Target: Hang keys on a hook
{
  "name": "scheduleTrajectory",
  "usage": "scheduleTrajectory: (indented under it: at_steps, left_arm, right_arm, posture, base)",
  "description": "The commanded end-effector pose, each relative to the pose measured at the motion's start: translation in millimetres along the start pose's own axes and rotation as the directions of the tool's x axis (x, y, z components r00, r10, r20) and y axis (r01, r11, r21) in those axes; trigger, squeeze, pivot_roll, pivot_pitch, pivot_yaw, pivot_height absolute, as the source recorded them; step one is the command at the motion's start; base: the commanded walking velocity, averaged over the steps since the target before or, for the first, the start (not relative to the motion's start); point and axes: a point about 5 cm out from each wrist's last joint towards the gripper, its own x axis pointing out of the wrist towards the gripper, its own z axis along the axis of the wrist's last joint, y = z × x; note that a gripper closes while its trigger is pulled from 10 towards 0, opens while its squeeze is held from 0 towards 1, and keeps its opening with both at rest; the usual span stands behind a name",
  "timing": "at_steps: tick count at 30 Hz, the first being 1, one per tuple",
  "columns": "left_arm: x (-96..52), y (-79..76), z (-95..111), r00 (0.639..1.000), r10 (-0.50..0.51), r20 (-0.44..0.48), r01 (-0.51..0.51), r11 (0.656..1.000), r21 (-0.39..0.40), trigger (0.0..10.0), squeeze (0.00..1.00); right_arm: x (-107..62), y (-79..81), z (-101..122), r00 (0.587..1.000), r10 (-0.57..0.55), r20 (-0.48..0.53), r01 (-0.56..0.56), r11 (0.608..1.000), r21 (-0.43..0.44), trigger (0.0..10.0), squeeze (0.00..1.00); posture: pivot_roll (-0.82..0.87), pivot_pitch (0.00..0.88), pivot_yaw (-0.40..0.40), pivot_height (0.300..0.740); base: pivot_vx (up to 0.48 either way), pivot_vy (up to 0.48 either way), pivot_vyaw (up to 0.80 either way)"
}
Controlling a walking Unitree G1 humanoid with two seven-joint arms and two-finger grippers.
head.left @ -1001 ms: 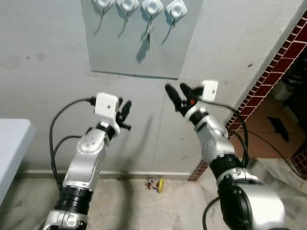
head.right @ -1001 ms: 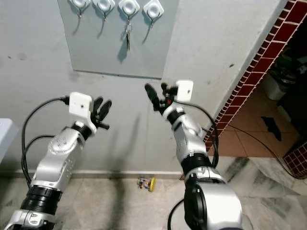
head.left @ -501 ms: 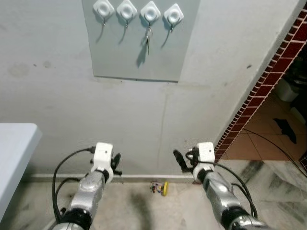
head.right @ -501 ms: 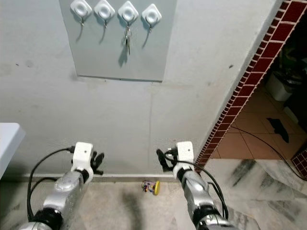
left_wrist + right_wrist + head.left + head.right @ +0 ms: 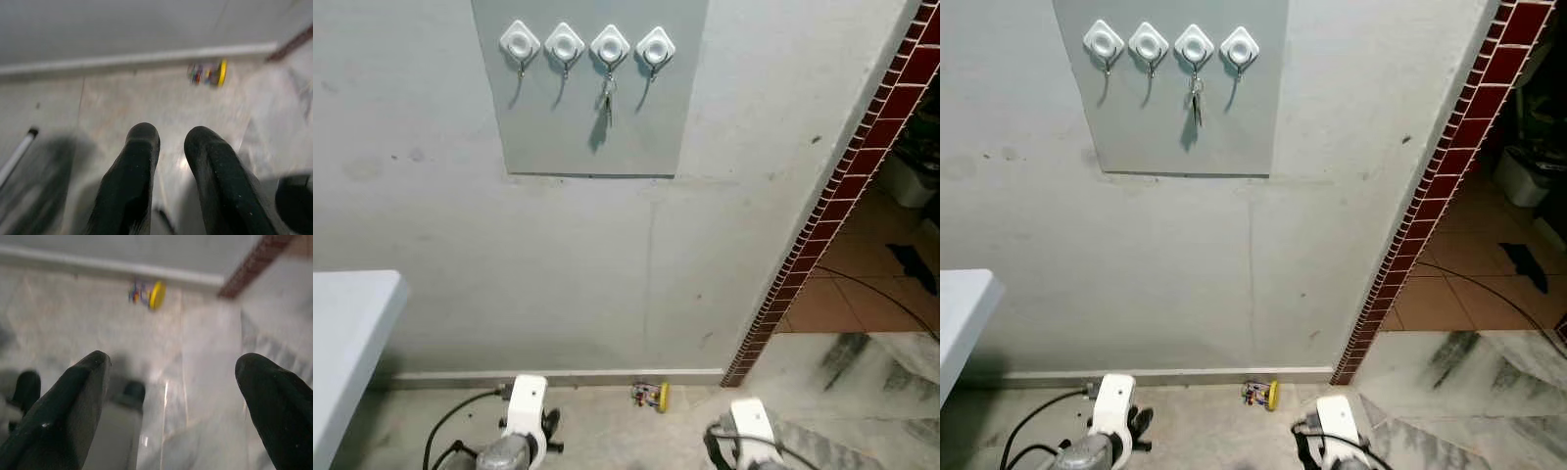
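Keys: we see them hanging on the third hook.
Arms: we have lowered both, so hanging looks done.
Left gripper: jaws nearly closed, empty.
Right gripper: jaws spread wide, released.

Both arms are cut off by the bottom edge of the eye views, just the white wrist units poking up. In the wrist views the floor is smeared with blur. The left end effector runs off the lower edge, fingers close together; the right end effector has its fingers wide apart, each clipped by the frame. The small yellow-and-coloured thing on the floor is too small to identify. The keys are tiny up there. The table is cropped at the left edge.
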Motion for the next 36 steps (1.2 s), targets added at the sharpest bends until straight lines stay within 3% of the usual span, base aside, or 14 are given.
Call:
scheduleTrajectory:
  at_steps: [1,7,9,10,13,15,17,21,23,28,36]
  left_arm:
    - [-1.6,0.4,-7.1,1.0,-0.008,-0.029,0.008,1.0,0.011,10.0,0.0]
    - [-3.3,0.2,-14.2,0.999,-0.02,-0.048,0.018,0.999,-0.029,10.0,0.0]
    - [-3.5,1.1,-13.9,0.999,-0.013,-0.047,0.013,1.0,-0.012,10.0,0.0]
    - [-3.4,1.1,-13.5,0.999,-0.014,-0.044,0.014,1.0,-0.003,10.0,0.0]
    - [-2.8,-0.7,-11.4,0.999,-0.03,-0.044,0.034,0.996,0.086,10.0,0.0]
    - [-2.6,-1.5,-11.4,0.998,-0.033,-0.044,0.037,0.995,0.088,10.0,0.0]
    - [-2.4,-2.6,-11.5,0.998,-0.033,-0.044,0.036,0.996,0.079,10.0,0.0]
    - [-2.1,-6.4,-13.2,0.998,-0.032,-0.049,0.036,0.997,0.074,10.0,0.0]
    - [-2.1,-6.4,-13.5,0.998,-0.028,-0.049,0.031,0.998,0.062,10.0,0.0]
    - [-2.3,-6.5,-14.9,0.998,-0.029,-0.057,0.032,0.998,0.06,10.0,0.0]
    - [-4.9,-3.4,-22.2,0.997,-0.015,-0.072,0.016,1.0,0.024,10.0,0.0]
  right_arm:
    - [-0.7,0.0,-4.4,1.0,-0.014,-0.028,0.013,1.0,-0.012,10.0,1.0]
    - [-3.5,6.1,-17.1,0.997,-0.008,-0.077,0.01,1.0,0.028,10.0,1.0]
    - [-3.4,10.7,-18.0,0.996,0.018,-0.083,-0.016,1.0,0.022,10.0,0.0]
    - [-3.4,11.6,-18.1,0.996,0.024,-0.084,-0.022,1.0,0.022,10.0,0.0]
    - [-0.3,16.0,-10.1,0.998,-0.003,-0.066,-0.005,0.993,-0.119,10.0,0.0]
    - [0.3,16.5,-8.9,0.998,-0.013,-0.068,0.003,0.988,-0.151,10.0,0.0]
    - [1.5,20.9,-5.8,0.998,0.023,-0.061,-0.029,0.993,-0.11,10.0,0.0]
    - [3.6,27.7,-0.9,0.996,0.061,-0.065,-0.07,0.986,-0.154,10.0,0.0]
    - [3.5,26.9,-2.6,0.995,0.052,-0.082,-0.066,0.981,-0.184,10.0,0.0]
    - [2.6,24.7,-5.2,0.993,0.069,-0.095,-0.081,0.987,-0.136,10.0,0.0]
    - [-1.9,16.5,-18.7,0.989,0.041,-0.139,-0.06,0.989,-0.137,10.0,0.0]
  posture:
    - [-0.08,0.0,0.036,0.74]
    - [-0.08,0.0,0.033,0.74]
    - [-0.07,0.0,0.024,0.74]
    - [-0.07,0.0,0.017,0.74]
    - [-0.05,0.0,-0.007,0.74]
    - [-0.05,0.0,-0.012,0.74]
    - [-0.05,0.0,-0.017,0.74]
    - [-0.04,0.0,-0.028,0.74]
    - [-0.03,0.0,-0.029,0.74]
    - [-0.03,0.0,-0.031,0.74]
    - [-0.03,0.0,-0.039,0.74]
  base:
    - [0.0,0.0,0.0]
    - [0.0,0.0,0.0]
    - [0.0,0.0,0.0]
    - [0.0,0.0,0.0]
    - [0.0,0.0,0.0]
    - [0.0,0.0,0.0]
    - [0.0,0.0,0.0]
    - [0.0,0.0,0.0]
    - [0.0,0.0,0.0]
    - [0.0,0.0,0.0]
    - [0.0,0.0,0.0]
